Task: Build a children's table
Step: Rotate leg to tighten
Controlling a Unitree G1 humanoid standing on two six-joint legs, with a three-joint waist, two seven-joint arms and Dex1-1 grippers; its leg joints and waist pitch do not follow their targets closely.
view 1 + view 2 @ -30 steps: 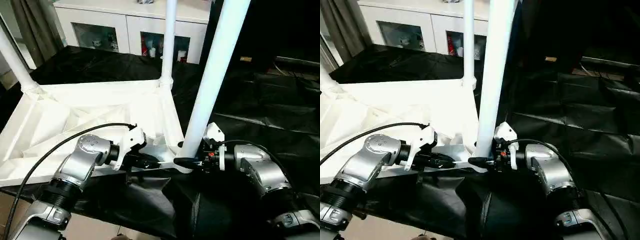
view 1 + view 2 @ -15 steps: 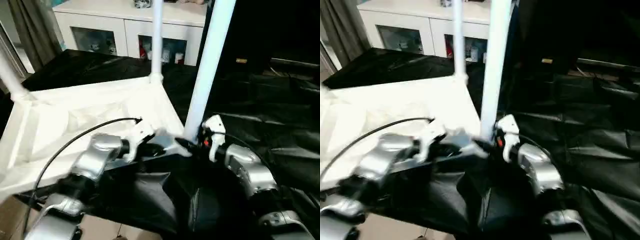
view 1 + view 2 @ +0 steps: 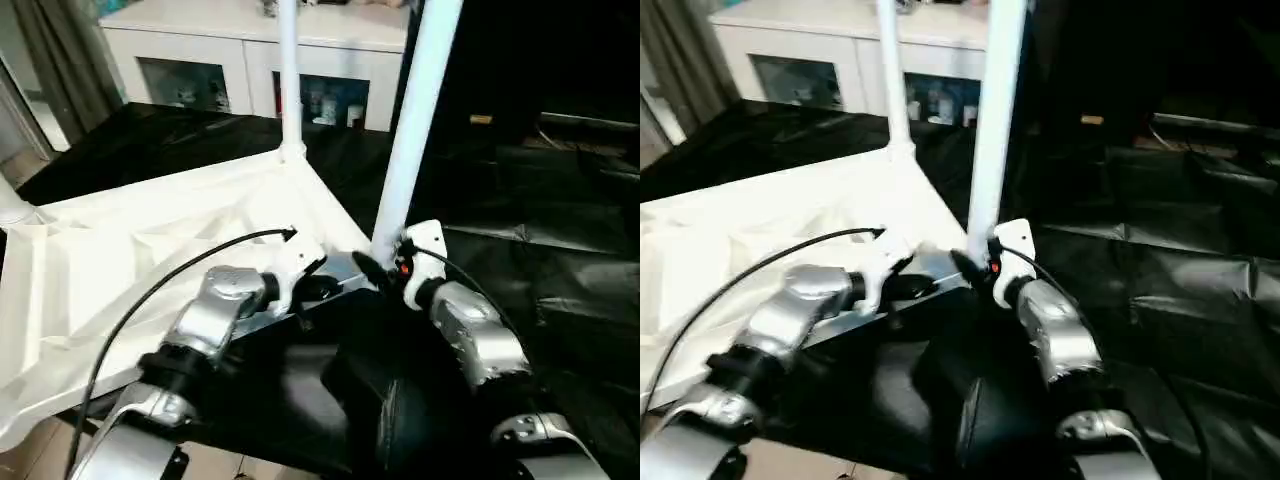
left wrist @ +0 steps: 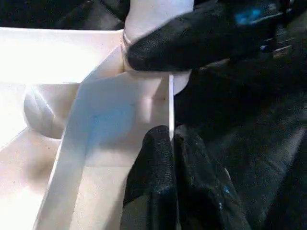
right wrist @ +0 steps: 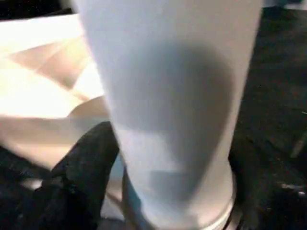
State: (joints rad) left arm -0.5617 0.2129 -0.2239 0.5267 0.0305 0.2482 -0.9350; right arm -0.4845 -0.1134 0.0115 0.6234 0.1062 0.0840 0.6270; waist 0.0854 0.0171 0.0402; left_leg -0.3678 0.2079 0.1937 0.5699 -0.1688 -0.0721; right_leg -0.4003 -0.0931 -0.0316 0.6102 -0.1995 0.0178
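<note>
black cloth (image 3: 560,200) drapes the work surface below a white cabinet (image 3: 200,60) with small items behind its glass. the table (image 3: 150,260) lies upside down, legs up. left gripper (image 4: 170,143) pinches its rim; right gripper (image 3: 375,272) straddles the near leg (image 3: 410,130), fingers (image 5: 81,163) apart.

1. Head stereo pair: looks forward and down over both forearms at the upturned children's table (image 3: 150,250) on the black-draped surface (image 3: 560,250); the two eyes share the same scene.
2. Left wrist cam: very close on the tabletop rim (image 4: 171,108).
3. Right wrist cam: very close on the near leg (image 5: 168,96); both wrist cams share that corner.
</note>
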